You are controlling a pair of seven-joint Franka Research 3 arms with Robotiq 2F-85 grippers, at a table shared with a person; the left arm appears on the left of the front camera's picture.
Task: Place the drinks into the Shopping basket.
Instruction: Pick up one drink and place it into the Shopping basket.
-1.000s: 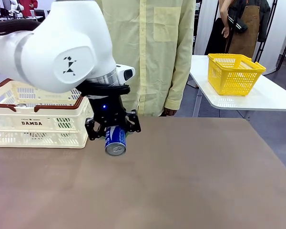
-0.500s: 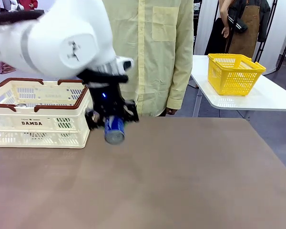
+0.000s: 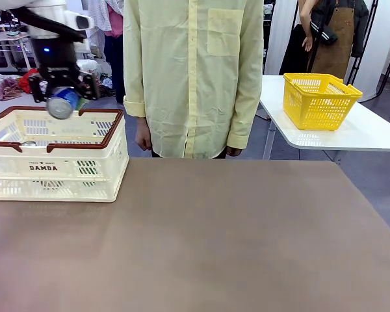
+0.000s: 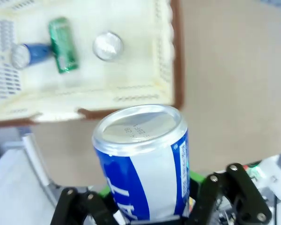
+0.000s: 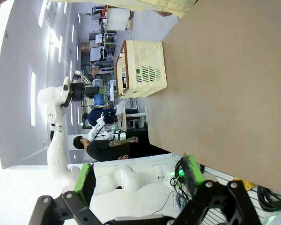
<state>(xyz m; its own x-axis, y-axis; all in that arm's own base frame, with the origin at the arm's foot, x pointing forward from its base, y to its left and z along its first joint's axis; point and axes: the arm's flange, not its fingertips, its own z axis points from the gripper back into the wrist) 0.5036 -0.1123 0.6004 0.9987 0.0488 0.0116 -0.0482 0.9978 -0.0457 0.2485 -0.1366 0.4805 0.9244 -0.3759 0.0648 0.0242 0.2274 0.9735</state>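
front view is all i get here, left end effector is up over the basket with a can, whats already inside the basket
Observer: In the left wrist view, three cans lie in the Shopping basket: a green can on its side, a blue can beside it and a third can showing its silver top.
Operator: is the grip on the carried can ok
Observer: The left end effector is shut on the blue and white can, fingers on both sides.
Operator: and the right end effector
Observer: The right end effector is open and holds nothing, by the near edge of the table.
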